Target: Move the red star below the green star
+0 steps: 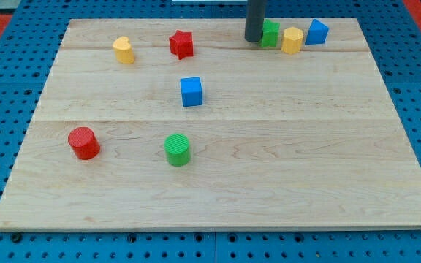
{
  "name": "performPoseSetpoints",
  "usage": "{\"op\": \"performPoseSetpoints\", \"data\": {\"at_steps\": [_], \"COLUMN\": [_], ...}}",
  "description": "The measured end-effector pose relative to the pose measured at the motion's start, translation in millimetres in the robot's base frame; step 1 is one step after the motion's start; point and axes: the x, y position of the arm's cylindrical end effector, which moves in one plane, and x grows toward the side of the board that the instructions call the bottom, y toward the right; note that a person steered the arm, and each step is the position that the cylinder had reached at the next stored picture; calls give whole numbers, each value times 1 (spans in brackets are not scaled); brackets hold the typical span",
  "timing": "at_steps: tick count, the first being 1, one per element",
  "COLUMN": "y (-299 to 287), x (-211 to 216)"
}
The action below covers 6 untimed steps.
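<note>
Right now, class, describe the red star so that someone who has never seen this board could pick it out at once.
Start at the wooden board and look along its top edge, left of centre. There the red star lies, right of the yellow heart and above the blue cube. It alone is red with points; the red cylinder is round.

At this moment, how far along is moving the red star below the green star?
Nothing looks done: the red star sits near the view's top, well left of the green star, not below it. In hand: my tip rests against the green star's left side, away from the red star. Left: reach the red star and push it right, to just beneath the green star.
</note>
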Motion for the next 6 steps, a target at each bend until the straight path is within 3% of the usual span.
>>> {"op": "performPoseSetpoints", "data": {"at_steps": [2, 3, 4, 5, 6], "y": [-74, -182, -188, -78, -62], "x": [91, 55, 7, 11, 37]}}
